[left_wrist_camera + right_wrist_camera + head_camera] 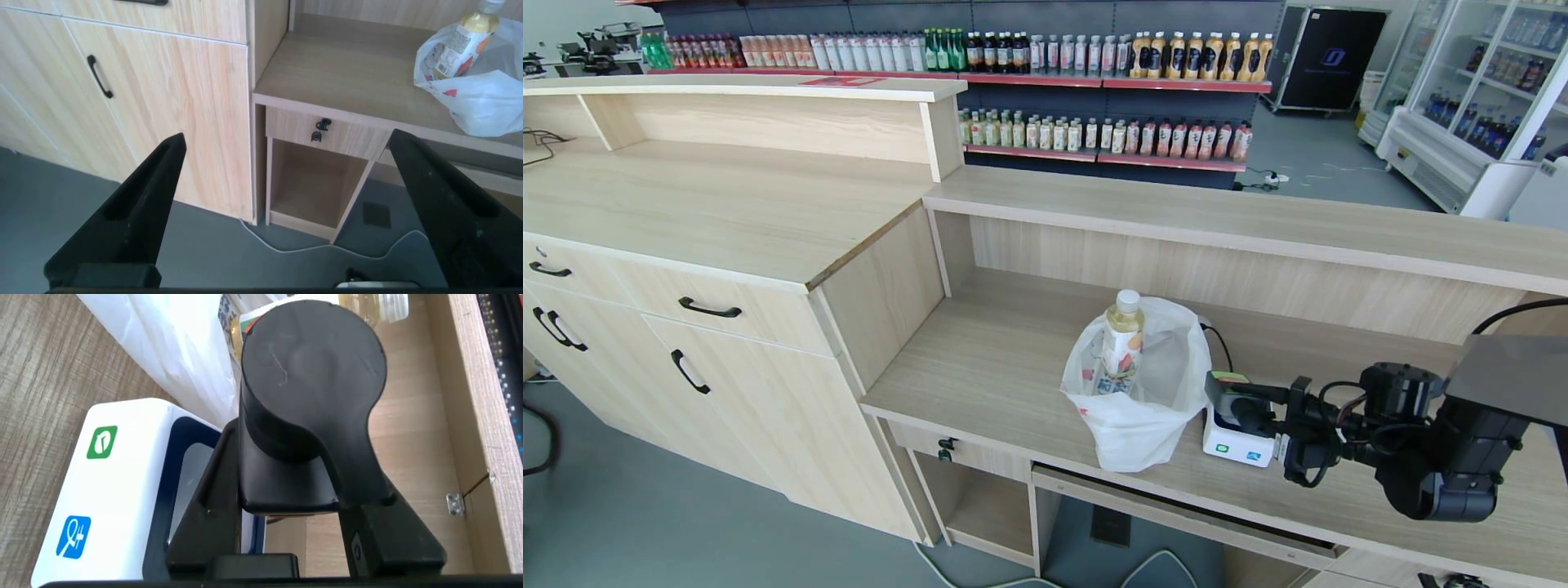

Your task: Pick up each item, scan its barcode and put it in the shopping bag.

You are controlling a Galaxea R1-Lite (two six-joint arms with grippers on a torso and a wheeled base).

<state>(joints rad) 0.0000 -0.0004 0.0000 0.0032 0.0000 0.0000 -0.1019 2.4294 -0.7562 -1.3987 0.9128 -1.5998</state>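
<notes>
The right claw (1252, 411) pinches a black item (1230, 398) between its fingers, holding it just above the white scanner (1237, 445) on the worktop (996, 359). Just past the claw's tip, beside the scanner, stands the bag (1135, 416), its mouth open, with a bottle (1125, 341) upright inside. The left claw (286, 139) is spread wide with nothing between its fingers. It hangs over the floor (204, 253) in front of the worktop, and the bag is well ahead of it.
</notes>
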